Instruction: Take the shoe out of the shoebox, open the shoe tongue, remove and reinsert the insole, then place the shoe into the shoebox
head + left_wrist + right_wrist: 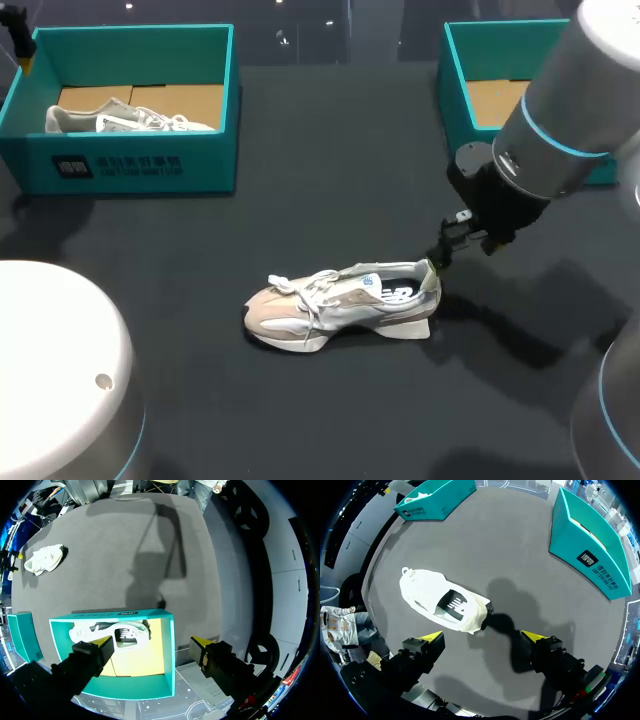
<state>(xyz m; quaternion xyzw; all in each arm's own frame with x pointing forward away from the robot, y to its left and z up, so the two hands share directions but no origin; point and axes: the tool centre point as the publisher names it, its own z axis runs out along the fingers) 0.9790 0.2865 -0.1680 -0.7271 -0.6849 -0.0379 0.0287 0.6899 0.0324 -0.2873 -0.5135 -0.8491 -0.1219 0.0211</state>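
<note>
- Head view: the shoe (340, 303) stands on its sole on the worktop (330, 180), around the middle and toward the near edge, toe pointing to the left edge and heel to the right.
- My right pincer (441, 254) sits just beside the heel collar; from here I can't tell whether it touches.
- A left shoebox (200, 160) in the far left corner holds a second shoe (125, 120). A right shoebox (458, 90) sits at the far right edge with its cardboard floor showing.
- Left wrist view: my left pincer (152, 641) hangs over the left shoebox, fingers wide and holding nothing, with the second shoe below it.
- Right wrist view: the right pincer's fingers stand wide with nothing between them. The shoe's heel lies just ahead, laces at the far end.
- My read: the shoe is out, so opening the tongue is the step in hand.
- Next I'd want one pincer steadying the heel while the other comes across to the laces and lifts the tongue with a narrow, careful pinch on the soft fabric.
</note>
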